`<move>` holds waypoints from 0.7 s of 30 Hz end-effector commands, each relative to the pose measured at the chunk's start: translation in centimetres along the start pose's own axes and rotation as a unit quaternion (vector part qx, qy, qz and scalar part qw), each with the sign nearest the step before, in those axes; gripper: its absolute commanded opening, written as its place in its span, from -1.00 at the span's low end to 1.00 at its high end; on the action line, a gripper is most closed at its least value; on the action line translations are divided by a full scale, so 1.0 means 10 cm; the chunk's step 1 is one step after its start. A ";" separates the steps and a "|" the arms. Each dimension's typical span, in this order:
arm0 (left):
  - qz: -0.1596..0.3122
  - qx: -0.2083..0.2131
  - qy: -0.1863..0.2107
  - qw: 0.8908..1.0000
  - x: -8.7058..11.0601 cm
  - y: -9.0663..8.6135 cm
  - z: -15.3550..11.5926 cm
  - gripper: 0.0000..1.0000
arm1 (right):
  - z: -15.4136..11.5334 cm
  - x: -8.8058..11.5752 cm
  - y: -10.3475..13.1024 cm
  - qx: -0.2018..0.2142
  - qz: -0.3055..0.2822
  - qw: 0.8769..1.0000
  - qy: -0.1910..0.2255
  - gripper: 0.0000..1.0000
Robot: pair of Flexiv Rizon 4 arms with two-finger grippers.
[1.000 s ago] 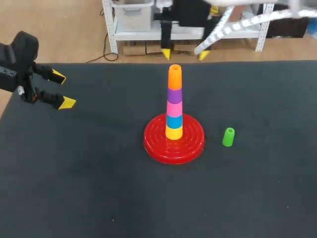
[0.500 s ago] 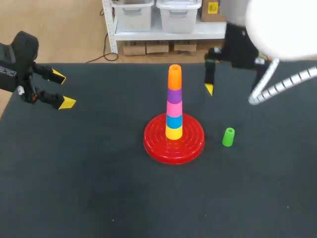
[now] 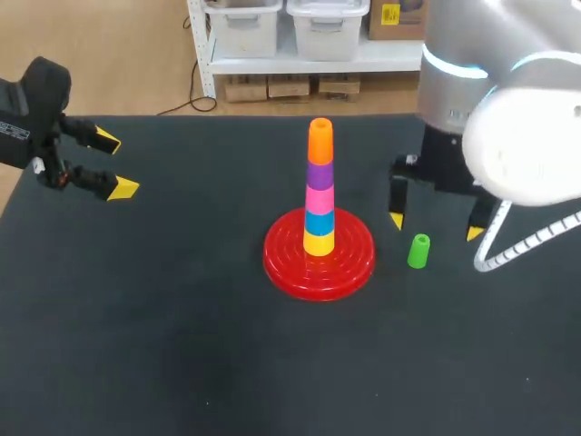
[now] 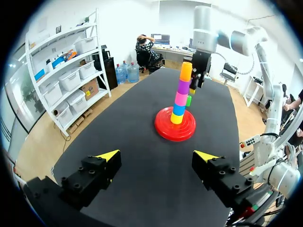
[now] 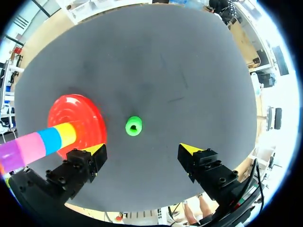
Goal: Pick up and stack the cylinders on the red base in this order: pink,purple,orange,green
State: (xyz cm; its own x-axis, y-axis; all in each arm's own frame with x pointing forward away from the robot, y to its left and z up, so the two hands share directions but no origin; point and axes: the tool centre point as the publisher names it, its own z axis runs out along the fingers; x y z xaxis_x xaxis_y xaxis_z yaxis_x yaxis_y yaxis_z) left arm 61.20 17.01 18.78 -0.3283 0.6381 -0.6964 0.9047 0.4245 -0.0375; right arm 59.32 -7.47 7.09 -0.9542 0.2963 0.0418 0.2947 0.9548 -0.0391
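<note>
Green cylinder [image 3: 418, 251] was standing upright on the counter, just beside the red base [image 3: 283, 269], on the side toward the right edge. It looked like a light, hollow, rigid plastic piece with smooth walls. I'd pinch it across its sides about mid-height and go gentle, since it'd probably tip easily. Right gripper [image 3: 436, 227] was wide open and hovering over it; hard to say how low it sat. A second before, it was way back at the far edge. Left gripper [image 3: 115, 164], open too, hadn't budged from near the left edge.
</note>
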 end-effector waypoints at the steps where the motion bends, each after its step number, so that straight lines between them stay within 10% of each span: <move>1: 0.001 0.001 -0.001 1.000 0.01 0.01 0.01 1.00 | 0.16 -0.08 0.06 0.008 0.002 1.000 0.011 1.00; 21: 0.001 0.001 -0.001 1.000 0.01 0.01 0.01 1.00 | 0.41 -0.19 0.12 0.018 0.005 0.999 0.026 0.92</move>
State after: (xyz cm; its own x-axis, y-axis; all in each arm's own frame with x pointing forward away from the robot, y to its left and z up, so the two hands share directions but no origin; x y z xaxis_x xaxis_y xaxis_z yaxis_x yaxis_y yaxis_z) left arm 61.20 17.01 18.78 -0.3283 0.6381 -0.6964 0.9047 0.4245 -0.0375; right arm 60.89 -7.10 3.12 -0.9475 0.3081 0.0860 0.3023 0.9503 -0.0741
